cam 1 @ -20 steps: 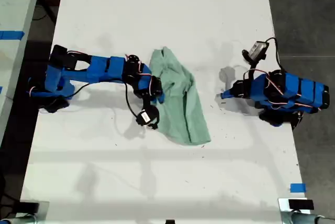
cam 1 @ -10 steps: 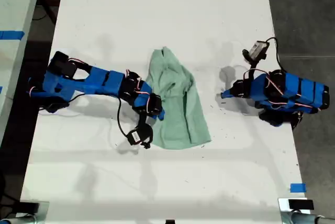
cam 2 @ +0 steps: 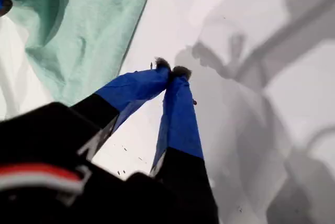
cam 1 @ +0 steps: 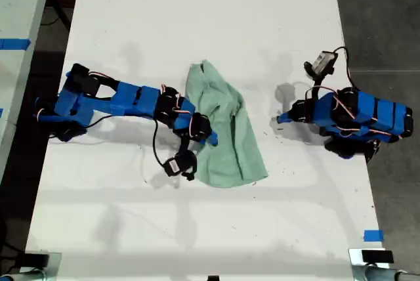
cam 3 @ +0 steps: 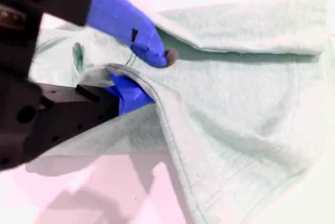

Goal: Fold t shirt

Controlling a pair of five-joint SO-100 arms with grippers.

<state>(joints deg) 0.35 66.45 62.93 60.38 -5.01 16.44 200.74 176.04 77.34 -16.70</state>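
The pale mint-green t shirt [cam 1: 226,136] lies bunched and wrinkled in the middle of the white table [cam 1: 197,18]. My second gripper [cam 1: 209,138] reaches in from the exterior view's left and sits on the shirt's near edge. In the second wrist view its fingers [cam 3: 131,30] stand apart around my second gripper [cam 3: 159,77], with a hem of the t shirt [cam 3: 235,93] draped over the lower one. My first gripper [cam 1: 281,121] is shut on the exterior view's right, on bare table short of the cloth. My first gripper [cam 2: 171,68] holds nothing, and the t shirt [cam 2: 78,30] lies beyond it.
A blue tape mark [cam 1: 373,236] sits near the table's edge at the exterior view's lower right. A second pale surface with blue tape [cam 1: 13,43] stands past the exterior view's left edge. Dark floor borders the table on both sides.
My second gripper shifted a little toward the exterior view's bottom, then farther over the shirt. The shirt's lower left corner spread out toward the exterior view's left. My first arm stayed still.
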